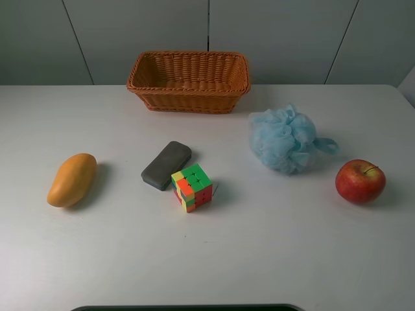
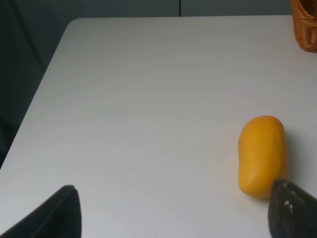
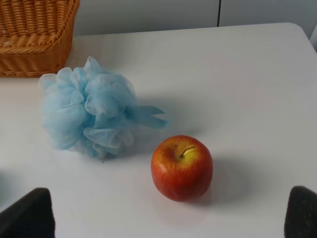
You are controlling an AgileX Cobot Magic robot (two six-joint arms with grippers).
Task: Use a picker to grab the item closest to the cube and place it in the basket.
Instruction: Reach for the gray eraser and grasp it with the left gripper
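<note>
The dark gray oblong item [image 1: 166, 166] lies on the white table, touching or almost touching the multicoloured cube [image 1: 192, 187] on its left rear side. The wicker basket [image 1: 188, 81] stands at the back centre and looks empty; its corner shows in the left wrist view [image 2: 306, 25] and its side in the right wrist view [image 3: 37, 34]. My left gripper [image 2: 173, 215] is open and empty, well above the table near the mango. My right gripper [image 3: 166, 215] is open and empty, in front of the apple. Neither gripper shows in the exterior high view. Of the picker, only dark fingertips [image 2: 54, 215] show.
An orange mango [image 1: 71, 179] lies at the left, also in the left wrist view [image 2: 261, 154]. A blue mesh bath pouf [image 1: 285, 139] and a red apple [image 1: 360, 181] are at the right, both in the right wrist view [image 3: 89, 111] [image 3: 182, 167]. A dark edge [image 1: 188, 308] runs along the table's front.
</note>
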